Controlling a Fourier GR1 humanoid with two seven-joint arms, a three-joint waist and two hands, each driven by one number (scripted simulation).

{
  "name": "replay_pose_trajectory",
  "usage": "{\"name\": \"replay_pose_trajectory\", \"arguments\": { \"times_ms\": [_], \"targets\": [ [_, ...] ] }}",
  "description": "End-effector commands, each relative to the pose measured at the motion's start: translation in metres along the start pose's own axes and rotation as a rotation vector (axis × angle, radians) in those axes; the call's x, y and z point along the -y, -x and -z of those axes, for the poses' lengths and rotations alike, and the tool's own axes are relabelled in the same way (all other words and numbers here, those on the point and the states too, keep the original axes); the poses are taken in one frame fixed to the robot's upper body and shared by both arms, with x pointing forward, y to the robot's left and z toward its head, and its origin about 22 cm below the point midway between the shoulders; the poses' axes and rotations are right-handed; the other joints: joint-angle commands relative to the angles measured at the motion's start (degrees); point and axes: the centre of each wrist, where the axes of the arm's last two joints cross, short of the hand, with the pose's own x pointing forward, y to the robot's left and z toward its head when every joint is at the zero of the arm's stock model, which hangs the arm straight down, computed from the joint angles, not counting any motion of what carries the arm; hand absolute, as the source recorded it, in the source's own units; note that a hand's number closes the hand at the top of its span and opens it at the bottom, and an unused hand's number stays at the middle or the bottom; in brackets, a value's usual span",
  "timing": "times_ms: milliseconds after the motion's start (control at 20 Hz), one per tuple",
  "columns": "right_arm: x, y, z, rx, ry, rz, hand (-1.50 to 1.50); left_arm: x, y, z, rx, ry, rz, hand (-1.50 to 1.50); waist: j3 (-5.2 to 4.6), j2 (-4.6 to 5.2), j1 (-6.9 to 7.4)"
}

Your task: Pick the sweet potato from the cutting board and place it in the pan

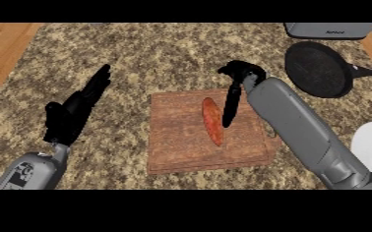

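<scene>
An orange sweet potato [212,121] lies lengthwise on the wooden cutting board [181,147] in the middle of the counter. My right hand [234,98] hovers over the board just right of the potato, fingers straight and pointing down beside it, not curled round it. The black pan [318,69] sits at the right rear, apart from the board. My left hand [76,108] rests open at the left, fingers pointing up and away.
A grey appliance [327,30] stands at the back right edge behind the pan. A white object [363,145] shows at the right edge. The speckled counter ends in a wooden strip [15,42] at the far left.
</scene>
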Motion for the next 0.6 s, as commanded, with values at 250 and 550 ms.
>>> {"name": "replay_pose_trajectory", "arguments": {
  "times_ms": [250, 550],
  "targets": [
    [-0.018, -0.059, 0.006, -0.13, -0.134, -0.123, -1.5, 0.006, 0.015, -0.008, 0.003, 0.002, 0.004, 0.0, 0.03, -0.12, -0.64],
    [-0.031, -0.062, 0.008, -0.193, -0.14, -0.189, -1.5, -0.007, -0.003, -0.002, -0.003, -0.024, 0.004, 0.0, 0.04, -0.38, -1.48]
  ]
}}
